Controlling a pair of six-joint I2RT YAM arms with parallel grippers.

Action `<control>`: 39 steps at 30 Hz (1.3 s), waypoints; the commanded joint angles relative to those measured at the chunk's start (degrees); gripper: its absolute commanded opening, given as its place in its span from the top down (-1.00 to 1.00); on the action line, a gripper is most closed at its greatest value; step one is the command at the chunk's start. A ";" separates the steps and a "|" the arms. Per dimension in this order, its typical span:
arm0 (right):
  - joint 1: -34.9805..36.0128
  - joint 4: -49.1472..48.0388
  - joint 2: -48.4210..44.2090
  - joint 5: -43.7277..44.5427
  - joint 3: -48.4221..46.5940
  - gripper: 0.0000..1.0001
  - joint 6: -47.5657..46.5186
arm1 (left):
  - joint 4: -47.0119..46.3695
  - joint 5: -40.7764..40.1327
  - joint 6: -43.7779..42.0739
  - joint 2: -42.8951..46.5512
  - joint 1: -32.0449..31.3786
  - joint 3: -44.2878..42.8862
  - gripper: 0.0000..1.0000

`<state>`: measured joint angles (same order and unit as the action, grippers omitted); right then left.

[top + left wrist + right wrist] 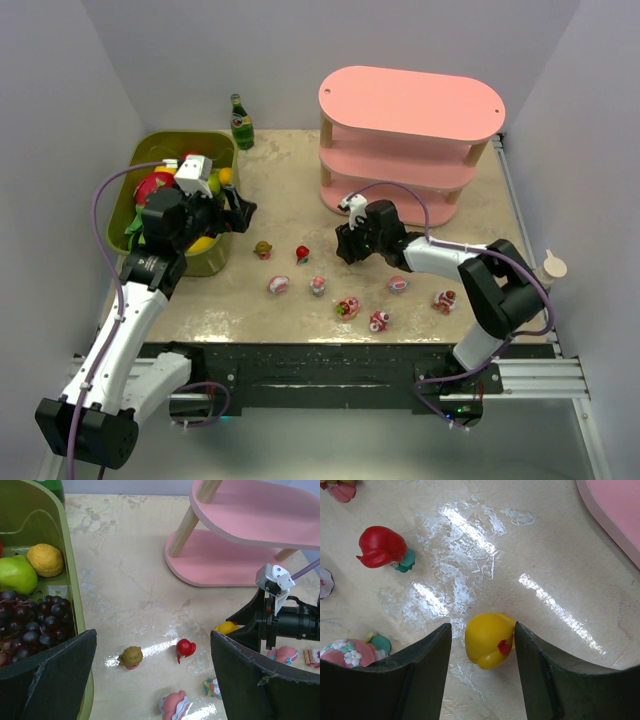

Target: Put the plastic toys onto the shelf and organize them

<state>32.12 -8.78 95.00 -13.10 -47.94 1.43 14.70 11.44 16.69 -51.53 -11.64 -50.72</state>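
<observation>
Jaws of the right gripper [482, 627] stand either side of the yellow toy [489, 645], narrowly parted. The finger at its 3 o'clock touches it, while we see a thin strip of table [560, 580] between it and the finger at 9 o'clock. The toy sits on the table in front of the shelf [410, 105], whose lowest board shows at 1 o'clock in the right wrist view. It is rounded, glossy yellow, with a small red mark on the side facing the touching finger. A red toy [382, 547] lies at its 10 o'clock, apart. From above we see the right arm stretched low from its base toward 10 o'clock, wrist tipped down over the toy and hiding it. The left gripper [238, 213] hovers beside the bin [200, 135], jaws wide and holding nothing.
</observation>
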 commanded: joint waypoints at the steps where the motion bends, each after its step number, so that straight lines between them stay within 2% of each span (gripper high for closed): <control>1: 0.05 -0.28 0.89 1.50 -1.80 0.07 0.59 | -1.25 1.21 -1.13 -0.33 0.30 0.27 -0.99; 5: 0.05 -0.28 0.45 2.55 -1.89 0.47 1.29 | -1.25 1.39 -1.13 -0.24 0.30 0.27 -0.99; 6: 0.05 -0.02 0.10 3.08 -2.24 0.76 1.99 | -1.34 1.30 -1.13 -0.41 0.30 0.27 -0.99; 7: 0.05 0.60 -0.08 3.43 -2.42 0.93 2.43 | -1.34 1.30 -1.13 -0.42 0.30 0.27 -0.99; 8: 0.05 0.95 -0.43 3.87 -2.68 1.00 3.04 | -1.34 1.39 -1.04 -0.33 0.30 0.27 -0.99; 15: 0.14 13.42 -7.62 10.28 -9.88 1.00 12.78 | -1.34 1.65 -0.61 -0.68 0.30 0.18 -0.99; 18: 0.14 21.41 -12.02 13.10 -14.27 1.00 17.10 | -1.34 1.74 -0.43 -0.77 0.39 0.18 -0.99; 23: 0.14 39.43 -15.28 23.88 -25.85 1.00 21.94 | -1.25 1.83 -0.17 -0.86 0.30 0.09 -0.99; 28: 0.14 48.12 -18.62 30.41 -32.11 1.00 23.18 | -1.25 2.00 -0.08 -0.68 0.30 0.09 -0.99; 33: 0.05 56.49 -18.89 40.59 -44.32 1.00 22.92 | -1.43 2.62 0.01 -1.21 0.30 0.09 -0.99; 39: -1.35 64.05 -16.96 47.02 -59.27 1.00 21.42 | -1.43 2.97 0.01 -1.38 0.39 0.01 -0.99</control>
<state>32.16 48.69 77.54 26.06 -97.60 23.33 14.68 12.99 16.86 -52.90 -11.64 -50.72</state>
